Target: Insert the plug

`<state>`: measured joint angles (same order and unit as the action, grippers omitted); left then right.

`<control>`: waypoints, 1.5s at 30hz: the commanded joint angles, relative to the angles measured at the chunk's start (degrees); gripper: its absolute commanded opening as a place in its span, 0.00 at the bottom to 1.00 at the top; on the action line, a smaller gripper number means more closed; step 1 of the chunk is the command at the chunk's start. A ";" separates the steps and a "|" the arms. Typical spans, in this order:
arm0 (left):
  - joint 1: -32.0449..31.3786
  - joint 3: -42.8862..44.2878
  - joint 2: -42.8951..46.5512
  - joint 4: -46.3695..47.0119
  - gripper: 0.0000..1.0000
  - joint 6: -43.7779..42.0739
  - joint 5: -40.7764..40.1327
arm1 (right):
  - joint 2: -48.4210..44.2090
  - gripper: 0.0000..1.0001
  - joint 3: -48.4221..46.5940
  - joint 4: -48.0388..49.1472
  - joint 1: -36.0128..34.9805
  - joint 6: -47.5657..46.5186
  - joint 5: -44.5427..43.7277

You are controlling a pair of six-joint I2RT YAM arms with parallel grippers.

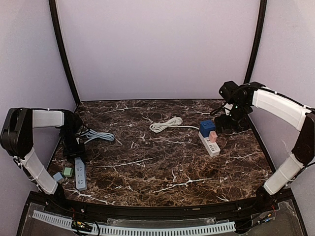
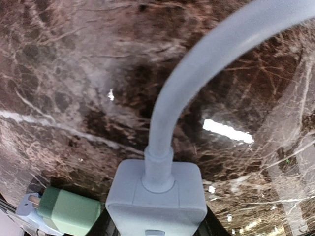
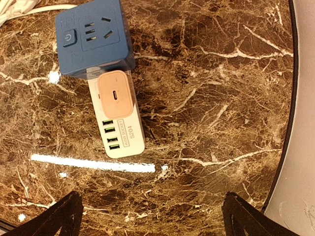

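A: What does the top view show?
B: The left gripper (image 1: 75, 152) is low at the desk's (image 1: 162, 167) left edge; the right arm (image 1: 275, 105) stands over the white strip (image 1: 211, 146).
A: And the left wrist?
B: The pale grey power strip's cable end sits clamped between the jaws, held by its body so the cable (image 2: 197, 73) runs free.
A: The right wrist?
B: The right gripper (image 3: 155, 221) is spread wide, empty, probably there to steady the strip.

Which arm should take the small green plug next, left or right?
Left. The left gripper sits right beside the small green plug and holds the pale grey power strip. The right gripper hovers open over the white power strip, far across the table.
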<state>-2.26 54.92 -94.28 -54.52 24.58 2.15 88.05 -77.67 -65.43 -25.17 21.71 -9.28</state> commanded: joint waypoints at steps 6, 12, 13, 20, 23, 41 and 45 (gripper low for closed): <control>-14.46 8.88 -6.98 6.48 0.29 10.24 6.51 | -0.29 0.99 -3.80 -2.30 0.73 0.08 -2.58; -21.49 21.20 -16.32 7.62 0.29 14.85 6.76 | -2.05 0.99 -2.26 -3.22 0.99 0.51 -3.81; -22.14 22.34 -17.36 7.95 0.29 15.39 6.87 | -2.42 0.99 -1.89 -3.29 1.06 0.64 -3.96; -28.67 34.74 -27.43 9.44 0.30 21.58 9.28 | -4.17 0.99 0.21 -3.70 1.53 0.96 -3.43; -31.27 38.92 -31.25 9.96 0.31 23.32 9.50 | -4.37 0.99 0.28 -3.82 1.60 0.96 -3.51; -39.97 51.02 -35.35 4.25 0.98 21.26 6.77 | -2.34 0.98 -7.42 -7.70 1.61 1.31 -3.33; -40.29 50.98 -31.17 2.12 0.99 20.81 3.74 | -3.00 0.99 -8.38 -7.90 1.66 2.05 -2.76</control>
<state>-42.17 106.89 -130.17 -49.01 46.30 9.15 85.30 -84.12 -71.92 -23.88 22.22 -12.25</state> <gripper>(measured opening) 0.986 0.986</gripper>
